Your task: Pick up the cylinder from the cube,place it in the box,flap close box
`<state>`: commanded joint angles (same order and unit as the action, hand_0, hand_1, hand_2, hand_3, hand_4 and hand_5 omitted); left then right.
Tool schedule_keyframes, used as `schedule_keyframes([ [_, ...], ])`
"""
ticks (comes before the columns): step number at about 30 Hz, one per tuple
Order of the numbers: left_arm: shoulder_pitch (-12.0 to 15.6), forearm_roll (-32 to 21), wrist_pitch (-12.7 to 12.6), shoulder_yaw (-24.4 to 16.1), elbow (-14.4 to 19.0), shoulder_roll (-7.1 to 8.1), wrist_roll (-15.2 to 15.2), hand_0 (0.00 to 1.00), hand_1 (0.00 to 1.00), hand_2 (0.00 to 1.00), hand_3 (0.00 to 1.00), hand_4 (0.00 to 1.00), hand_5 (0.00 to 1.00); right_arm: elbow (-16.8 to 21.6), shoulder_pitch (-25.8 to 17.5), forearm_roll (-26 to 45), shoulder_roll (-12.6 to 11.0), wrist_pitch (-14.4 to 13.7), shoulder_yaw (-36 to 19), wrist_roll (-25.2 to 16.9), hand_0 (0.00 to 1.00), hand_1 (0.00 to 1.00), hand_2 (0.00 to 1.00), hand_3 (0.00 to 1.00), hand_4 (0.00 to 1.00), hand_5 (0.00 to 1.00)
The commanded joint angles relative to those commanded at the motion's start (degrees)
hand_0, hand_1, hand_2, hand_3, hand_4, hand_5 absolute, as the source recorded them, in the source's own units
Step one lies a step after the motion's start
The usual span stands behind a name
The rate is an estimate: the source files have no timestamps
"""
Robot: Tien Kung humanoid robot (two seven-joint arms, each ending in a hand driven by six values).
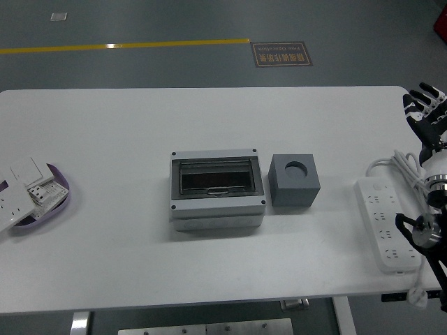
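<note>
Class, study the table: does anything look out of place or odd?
The grey cube has an empty round hole on top; no cylinder shows anywhere. The box beside it has its flap shut. Nothing looks spilled or broken.

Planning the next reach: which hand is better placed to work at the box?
Right. Only the right hand is in view, open at the table's right edge, on the cube's side of the box; the left arm isn't visible.

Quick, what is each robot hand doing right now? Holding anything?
Left robot hand: not in view.
Right robot hand: open, fingers spread, holding nothing, at the table's right edge.
</note>
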<state>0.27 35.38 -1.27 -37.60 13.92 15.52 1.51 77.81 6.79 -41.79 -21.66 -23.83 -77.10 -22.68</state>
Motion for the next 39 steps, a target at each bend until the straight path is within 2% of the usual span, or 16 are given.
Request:
schedule_keyframes([
  [20,-0.52,-0.57,0.00,0.84,0.00,-0.33,0.24,0.595,0.629,0.616,0.637,0.694,0.219,-0.09,-0.06,-0.09,0.11,0.27,-0.34,-0.06,0.704,0.653,0.634,0.654,0.740,0.164],
  [31,-0.40,-2.03,-0.14,3.25,-0.05,0.31,0.39,0.595,0.629,0.617,0.637,0.692,0.215,-0.47,0.54,0.12,0.03,0.93,0.70,0.08,0.704,0.650,0.632,0.652,0.718,0.173],
  [39,-0.56,-2.40,-0.20,4.32,-0.05,0.06,0.49,0.595,0.629,0.617,0.637,0.692,0.214,-0.10,1.34,0.33,0.06,1.91,1.90,0.25,0.702,0.653,0.631,0.656,0.716,0.168],
])
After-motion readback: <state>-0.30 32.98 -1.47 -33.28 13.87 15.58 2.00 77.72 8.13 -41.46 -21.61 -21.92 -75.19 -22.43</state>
